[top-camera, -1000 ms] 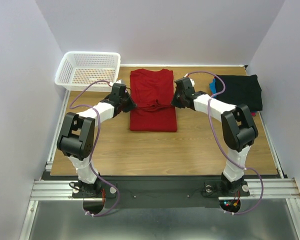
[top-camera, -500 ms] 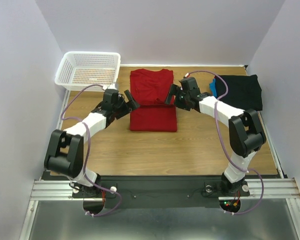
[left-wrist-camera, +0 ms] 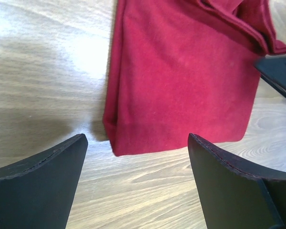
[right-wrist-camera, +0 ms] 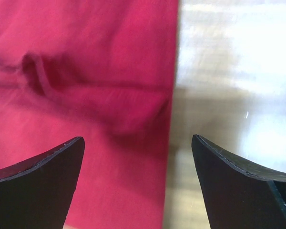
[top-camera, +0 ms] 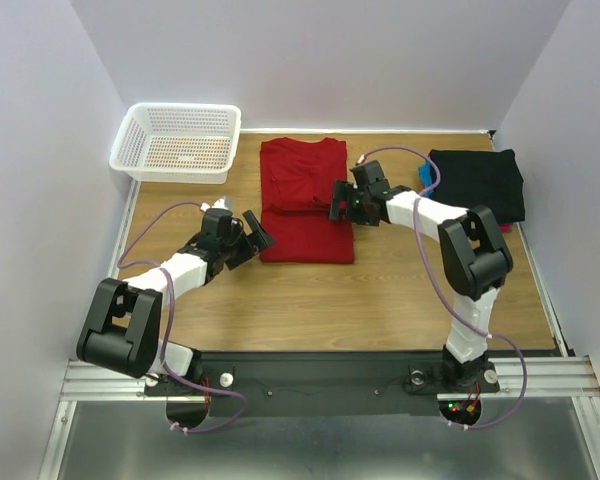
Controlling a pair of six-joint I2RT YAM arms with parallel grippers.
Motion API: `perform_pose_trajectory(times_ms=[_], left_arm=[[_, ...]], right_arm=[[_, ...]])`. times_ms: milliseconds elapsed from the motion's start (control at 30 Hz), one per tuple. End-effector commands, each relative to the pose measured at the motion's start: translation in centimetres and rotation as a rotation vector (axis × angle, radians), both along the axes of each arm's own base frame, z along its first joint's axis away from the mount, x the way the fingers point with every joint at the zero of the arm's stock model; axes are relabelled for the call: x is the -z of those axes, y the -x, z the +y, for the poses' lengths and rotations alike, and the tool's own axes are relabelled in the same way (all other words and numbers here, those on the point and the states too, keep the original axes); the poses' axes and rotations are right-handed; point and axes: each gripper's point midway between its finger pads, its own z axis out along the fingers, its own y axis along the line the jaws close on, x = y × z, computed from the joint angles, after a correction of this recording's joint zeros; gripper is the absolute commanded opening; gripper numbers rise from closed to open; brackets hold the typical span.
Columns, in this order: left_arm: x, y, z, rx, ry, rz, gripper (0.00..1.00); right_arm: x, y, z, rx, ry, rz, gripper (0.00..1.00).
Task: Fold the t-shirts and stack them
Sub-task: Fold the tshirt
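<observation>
Item one: red t-shirt (top-camera: 305, 200), lying flat on the tabletop (top-camera: 380, 290) at centre, toward the far edge, folded lengthwise into a long upright rectangle with a rumpled crosswise ridge about midway down. Its near half is smooth with a squared hem, and its far half shows a doubled layer. Item two: black t-shirt (top-camera: 480, 185), folded into a rectangle at the far right of the tabletop, well apart from the red one. A sliver of blue t-shirt (top-camera: 425, 177) shows at its left edge, but how the two overlap cannot be told. Item three: white lattice basket (top-camera: 175, 140), at the far left corner, beside the red t-shirt but not touching it. Item four: left claw (top-camera: 252, 232), reaching in low from the left, fingers spread wide, just beside the near-left corner of the red t-shirt. In the left wrist view that corner (left-wrist-camera: 133, 138) sits in the gap between the two dark fingers (left-wrist-camera: 38, 186), with bare wood to either side. Item five: right claw (top-camera: 337, 202), reaching in from the right, fingers spread wide, placed over the right edge of the red t-shirt at the level of the ridge. The right wrist view shows the cloth edge (right-wrist-camera: 174, 95) running between the fingers (right-wrist-camera: 238, 186), red on one side and wood on the other. Whether either claw touches the cloth cannot be told.
</observation>
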Motion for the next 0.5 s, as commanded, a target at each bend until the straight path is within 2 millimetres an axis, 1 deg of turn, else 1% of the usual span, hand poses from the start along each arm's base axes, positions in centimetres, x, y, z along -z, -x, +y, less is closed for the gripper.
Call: perform_pose_trajectory(times_ms=[0, 33, 100, 133, 167, 267, 300, 367, 433, 467], left_arm=[[-0.7, -0.7, -0.4, 0.002, 0.031, -0.041, 0.98], [-0.7, -0.8, -0.5, 0.003, 0.032, -0.04, 0.98], [-0.2, -0.8, -0.4, -0.001, 0.025, -0.029, 0.98], [0.1, -0.9, -0.3, -0.004, 0.019, -0.022, 0.98], [0.4, -0.9, -0.3, -0.007, 0.016, -0.015, 0.98], [1.0, -1.0, -0.3, -0.004, 0.009, 0.002, 0.98], [1.2, -1.0, -0.3, -0.005, 0.006, 0.006, 0.97], [1.7, -0.8, -0.3, -0.003, 0.002, 0.02, 0.95], [2.1, -0.8, -0.3, -0.002, 0.001, 0.025, 0.9], [2.3, -0.7, -0.3, -0.001, 0.001, 0.03, 0.88]], right_arm=[[0.0, -3.4, -0.6, 0.063, 0.099, -0.071, 1.0], [-0.9, -4.5, -0.3, 0.086, 0.088, -0.097, 1.0], [-1.6, -5.6, -0.2, 0.124, 0.08, -0.12, 1.0], [-2.0, -6.3, -0.5, 0.152, 0.09, -0.139, 1.0], [-2.9, -7.2, -0.1, 0.158, 0.081, -0.162, 1.0], [-4.4, -8.0, 0.2, 0.174, 0.06, -0.191, 1.0], [-4.5, -7.9, 0.2, 0.175, 0.056, -0.191, 1.0], [-4.4, -7.1, 0.2, 0.167, 0.045, -0.171, 1.0], [-4.4, -5.4, -0.3, 0.166, 0.035, -0.145, 1.0], [-5.9, -4.7, -0.5, 0.168, 0.016, -0.162, 1.0]])
